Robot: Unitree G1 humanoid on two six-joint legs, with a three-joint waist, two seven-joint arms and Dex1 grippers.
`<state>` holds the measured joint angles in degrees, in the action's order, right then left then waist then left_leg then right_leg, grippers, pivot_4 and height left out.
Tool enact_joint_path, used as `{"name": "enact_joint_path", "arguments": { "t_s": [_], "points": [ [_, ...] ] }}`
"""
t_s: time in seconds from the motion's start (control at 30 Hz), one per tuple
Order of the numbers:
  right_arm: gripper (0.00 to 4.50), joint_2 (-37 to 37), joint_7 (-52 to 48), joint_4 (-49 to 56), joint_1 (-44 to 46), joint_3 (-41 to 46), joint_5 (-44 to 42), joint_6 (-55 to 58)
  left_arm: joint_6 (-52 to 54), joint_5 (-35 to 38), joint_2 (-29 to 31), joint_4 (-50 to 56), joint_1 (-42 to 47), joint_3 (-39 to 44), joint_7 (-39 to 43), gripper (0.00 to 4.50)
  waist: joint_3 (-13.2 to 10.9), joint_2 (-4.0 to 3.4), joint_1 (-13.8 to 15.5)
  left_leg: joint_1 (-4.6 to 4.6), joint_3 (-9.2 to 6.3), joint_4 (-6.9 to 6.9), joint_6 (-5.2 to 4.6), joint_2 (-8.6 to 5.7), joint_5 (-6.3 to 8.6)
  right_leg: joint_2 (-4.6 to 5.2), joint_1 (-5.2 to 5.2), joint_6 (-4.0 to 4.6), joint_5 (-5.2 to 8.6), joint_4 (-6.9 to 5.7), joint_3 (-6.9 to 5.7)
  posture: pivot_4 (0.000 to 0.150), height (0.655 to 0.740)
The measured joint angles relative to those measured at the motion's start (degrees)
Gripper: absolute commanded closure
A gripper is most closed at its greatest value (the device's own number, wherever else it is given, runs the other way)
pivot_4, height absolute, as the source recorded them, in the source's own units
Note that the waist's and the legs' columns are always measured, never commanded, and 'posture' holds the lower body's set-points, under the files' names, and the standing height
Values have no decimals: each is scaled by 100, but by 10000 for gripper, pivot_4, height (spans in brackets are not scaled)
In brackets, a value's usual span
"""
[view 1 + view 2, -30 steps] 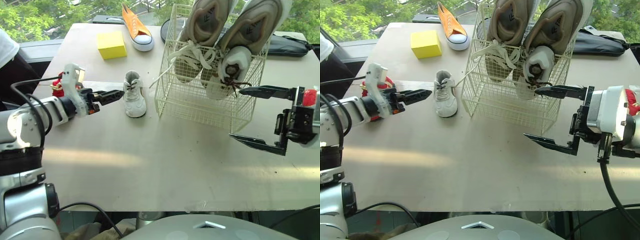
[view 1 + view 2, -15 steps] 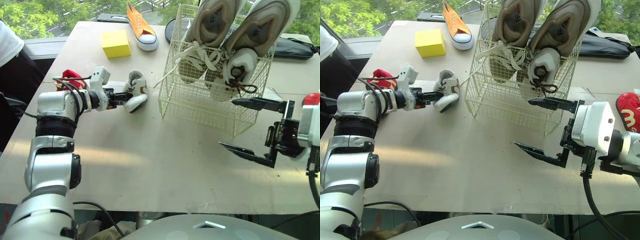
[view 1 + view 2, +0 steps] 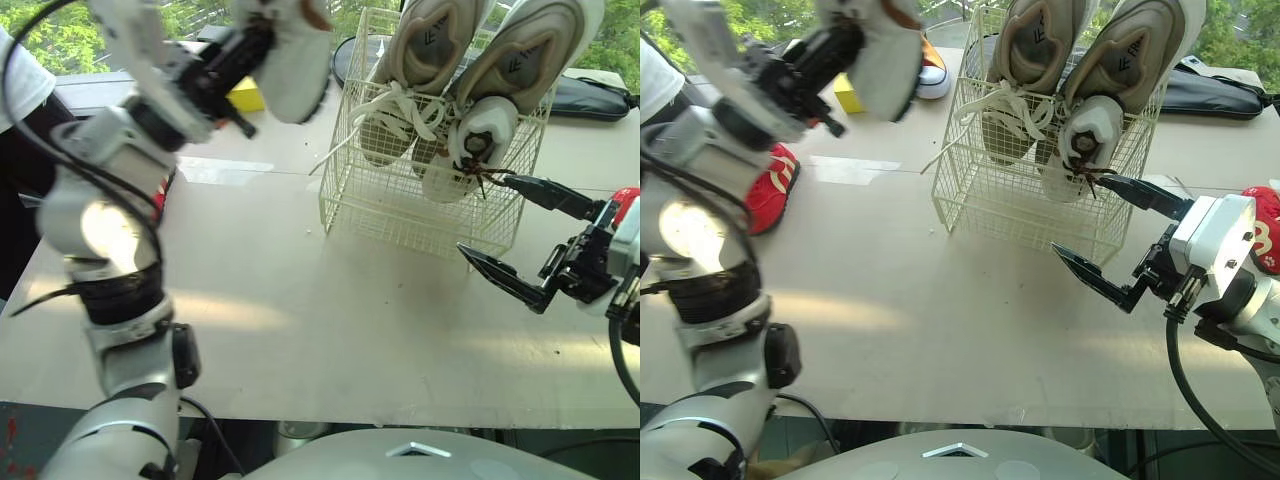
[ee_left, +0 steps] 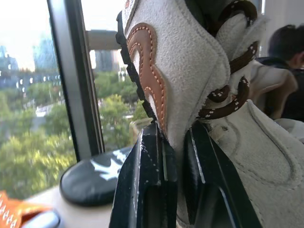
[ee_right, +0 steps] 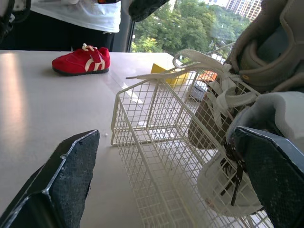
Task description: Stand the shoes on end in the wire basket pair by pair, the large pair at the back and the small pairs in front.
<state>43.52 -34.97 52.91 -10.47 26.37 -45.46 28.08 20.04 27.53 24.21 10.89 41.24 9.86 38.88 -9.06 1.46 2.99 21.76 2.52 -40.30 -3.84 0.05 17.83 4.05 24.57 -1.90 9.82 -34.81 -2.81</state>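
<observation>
Small white shoe with brown laces (image 3: 298,55): held high over the far left of the table (image 3: 300,320), left of the cream wire basket (image 3: 400,205) and above its rim. My left gripper (image 4: 172,142) is clamped on the shoe's middle, fingers beside the brown laces and side stripe.

Basket contents: large beige pair (image 3: 425,50), on end at the far side. One small white shoe (image 3: 470,145) sits toe-down against the near right wall, which I take to be the mate.

Right gripper (image 3: 483,214): fingers spread wide and holding nothing, just beside the basket's near right corner.

Loose stock: red shoe (image 3: 770,190) at the left edge, another red shoe (image 3: 1265,235) at the right, orange sneaker (image 3: 932,70) at the far side.

Risks, as I judge them:
- The grip is narrow, so the shoe may pivot or slip out during the swing to the basket.
- White laces (image 3: 345,135) trail over the basket's left rim, and a descending shoe could snag them.
- The front space is tight, and a hard entry could topple the mate.
- The right gripper is close enough to nudge the basket.
</observation>
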Motion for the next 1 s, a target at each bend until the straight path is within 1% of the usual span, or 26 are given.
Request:
{"name": "enact_joint_path", "arguments": {
  "t_s": [0.07,0.13,0.17,0.2,0.23,0.27,0.33,0.47,0.63,0.73,0.77,0.8,0.87,0.93,1.0],
  "points": [
    [0,-6,71,119,-186,159,-19,14,-1031,-609,-392,-569,186,-392,-88,44799,0,0,2,-1,5,-1,-2,0,-1,-9,1,2,-1,-1,4,1500,7400],
    [0,-8,244,328,-358,362,-87,45,-2333,-1304,-751,-1426,419,-677,-325,44799,1,-1,-41,-4,11,0,-5,3,1,-17,1,2,-2,-1,12,1500,7400],
    [0,-8,293,389,-378,408,-119,46,-2626,-1470,-794,-1643,450,-744,-396,44799,1,-1,-71,-5,14,0,-7,5,1,-22,1,1,-2,-1,16,1500,7400],
    [0,14,391,486,-509,524,-202,32,-3238,-1772,-857,-2084,515,-868,-466,44799,2,-3,-79,-6,19,0,-16,8,7,-37,2,1,-2,-1,21,1500,7400],
    [0,57,440,513,-580,577,-244,25,-3602,-1929,-893,-2336,525,-900,-525,44799,3,-4,-85,-9,19,0,-27,9,13,-47,2,0,-2,-2,22,1500,7400],
    [0,146,532,522,-745,664,-311,-48,-4194,-2193,-901,-2761,546,-990,-651,44799,4,-4,-83,-8,19,0,-30,10,14,-47,2,-3,-4,0,21,1500,7400],
    [0,331,690,524,-1044,807,-444,-244,-4880,-2478,-908,-3327,535,-1077,-770,44799,4,-4,-67,-7,20,0,-38,9,19,-46,1,-7,-5,0,18,1500,7400],
    [0,663,976,539,-1560,918,-624,-699,-5593,-2839,-955,-3899,298,-1304,-928,44799,11,7,-41,-5,21,-4,-48,7,24,-37,-1,-7,-4,3,17,1500,7400],
    [0,934,1308,560,-1856,940,-718,-1093,-5822,-2902,-954,-4018,163,-1410,-914,44799,24,15,-29,-7,19,-7,-48,7,25,-33,-2,-10,-5,3,17,1500,7400],
    [0,969,1384,567,-1870,939,-757,-1120,-5715,-2772,-925,-3959,37,-1442,-722,30254,28,10,-15,-7,19,-7,-48,8,25,-34,-3,-10,-4,3,16,1500,7400],
    [0,983,1409,568,-1875,939,-769,-1121,-5627,-2668,-913,-3852,-49,-1447,-592,27215,31,7,-3,-7,19,-7,-49,7,25,-33,-3,-10,-4,3,16,1500,7400],
    [0,991,1414,568,-1870,938,-779,-1121,-5502,-2549,-887,-3752,-121,-1444,-501,21926,33,5,6,-7,19,-7,-49,7,25,-33,-3,-10,-4,4,16,1500,7400],
    [0,989,1420,573,-1828,933,-786,-1111,-5098,-2204,-820,-3371,-408,-1440,-252,13226,37,-1,2,-9,20,-7,-49,8,25,-12,-3,-10,-4,3,19,1500,7400],
    [0,975,1419,578,-1756,926,-795,-1065,-4585,-1891,-692,-2890,-701,-1428,-42,4293,38,-3,-17,-9,19,-7,-48,10,25,-13,-3,-10,-3,2,18,1500,7400],
    [0,905,1419,572,-1667,909,-863,-956,-3917,-1521,-457,-2194,-1157,-1419,176,4293,39,-7,-66,-9,18,-7,-35,14,18,-15,-1,-10,-3,1,17,1500,7400]
  ]
}}
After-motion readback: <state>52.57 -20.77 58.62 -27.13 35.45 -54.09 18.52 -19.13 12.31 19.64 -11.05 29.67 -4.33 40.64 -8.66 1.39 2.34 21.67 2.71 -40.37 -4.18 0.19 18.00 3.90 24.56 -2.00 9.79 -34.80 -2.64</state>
